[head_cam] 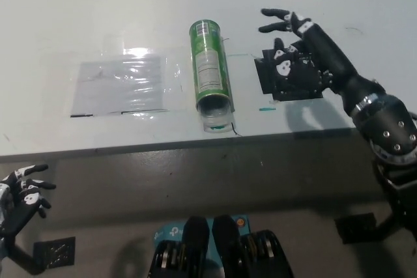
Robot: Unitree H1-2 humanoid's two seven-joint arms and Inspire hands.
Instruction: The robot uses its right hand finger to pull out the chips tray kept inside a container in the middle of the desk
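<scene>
A green chips container (210, 69) lies on its side in the middle of the white desk (98, 17), its open mouth toward the desk's front edge. The clear chips tray (215, 119) sticks out a little from that mouth. My black right hand (295, 50) hovers open over the desk to the right of the container, fingers spread, above a black taped patch (290, 76). It touches neither container nor tray. My black left hand (19, 196) rests low at the lower left, below the desk's edge, fingers apart and empty.
A clear plastic sheet (120, 86) lies flat on the desk left of the container. The desk's front edge (195, 144) runs across just below the tray. Small green tape marks (264, 109) sit near the black patch.
</scene>
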